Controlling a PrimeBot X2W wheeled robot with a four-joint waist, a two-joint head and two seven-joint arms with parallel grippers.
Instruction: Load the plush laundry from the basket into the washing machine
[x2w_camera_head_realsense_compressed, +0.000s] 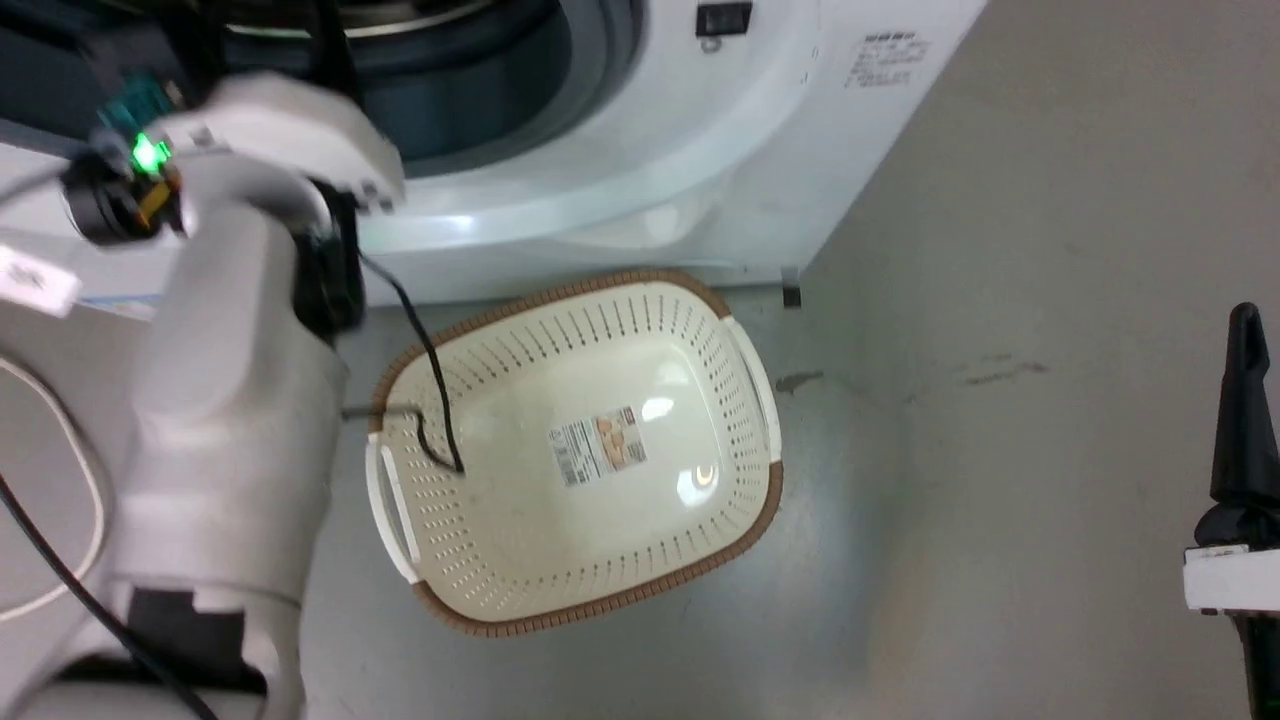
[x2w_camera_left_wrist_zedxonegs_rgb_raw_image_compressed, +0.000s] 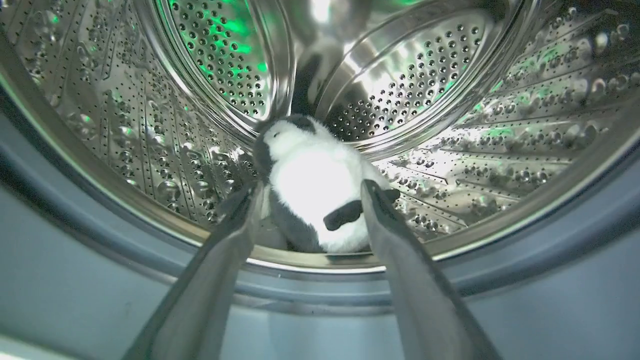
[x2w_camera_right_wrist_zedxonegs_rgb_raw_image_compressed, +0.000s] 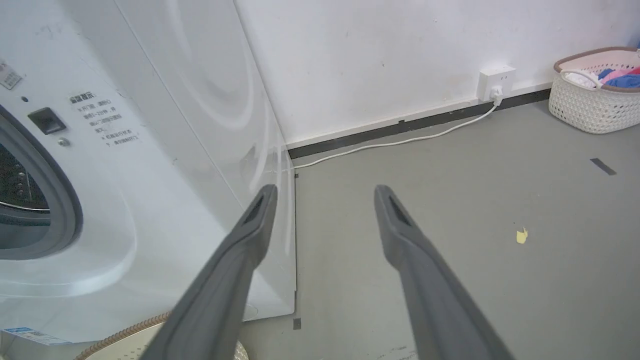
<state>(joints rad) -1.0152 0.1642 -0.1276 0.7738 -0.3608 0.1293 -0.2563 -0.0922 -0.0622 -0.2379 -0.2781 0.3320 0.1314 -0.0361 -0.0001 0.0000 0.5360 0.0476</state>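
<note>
White plush laundry (x2w_camera_left_wrist_zedxonegs_rgb_raw_image_compressed: 305, 160) inside the washing machine (x2w_camera_left_wrist_zedxonegs_rgb_raw_image_compressed: 425, 75), between the splayed left claw (x2w_camera_left_wrist_zedxonegs_rgb_raw_image_compressed: 310, 185); right claw (x2w_camera_right_wrist_zedxonegs_rgb_raw_image_compressed: 325, 189) splayed, empty.

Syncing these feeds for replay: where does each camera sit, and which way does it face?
Head view: on the head, looking down at the basket before the washing machine; left arm and right gripper show.
Left wrist view: on the left wrist, facing into the drum at the plush laundry; left gripper open.
Right wrist view: on the right wrist, facing the machine's side, wall, floor; right gripper open.
Shared: head and right wrist views both show the basket.
</note>
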